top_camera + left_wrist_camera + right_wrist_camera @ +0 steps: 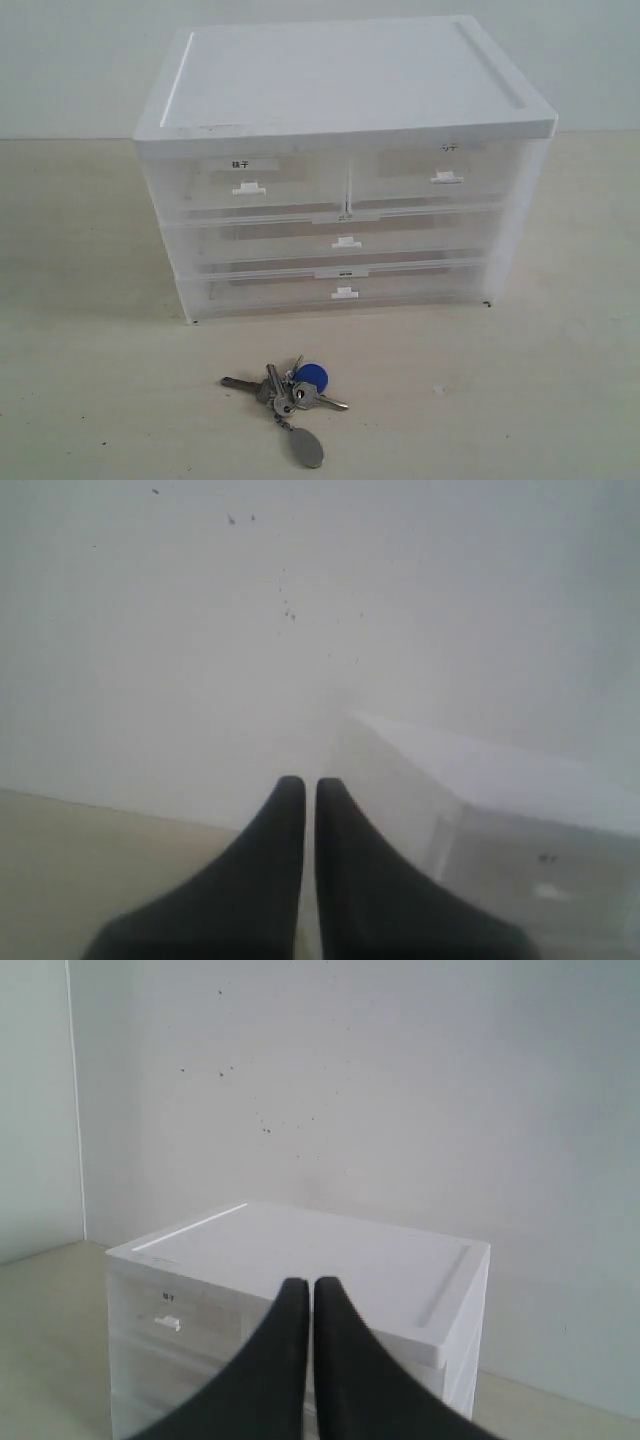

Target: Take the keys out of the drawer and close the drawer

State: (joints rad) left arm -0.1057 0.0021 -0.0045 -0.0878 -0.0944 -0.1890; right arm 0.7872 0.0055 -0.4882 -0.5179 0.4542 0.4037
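Observation:
The keys (290, 392) lie on the table in front of the cabinet, with the round blue cap (312, 377) on top and the grey oval tag (307, 449) nearest the front edge. The drawer (447, 178), top right with a faint label and a white tab handle, sits flush with the cabinet front. Neither arm shows in the exterior view. My left gripper (303, 785) is shut and holds nothing, and faces a blurred corner of the cabinet. My right gripper (303, 1285) is also shut and holds nothing, above and in front of the cabinet lid.
The white cabinet (345, 75) stands at the middle back of the beige table (90, 380). It holds a bold-labelled half-width drawer (249, 187) at top left and two full-width drawers (346, 242) below, all pushed in. A pale wall (400, 1080) rises behind.

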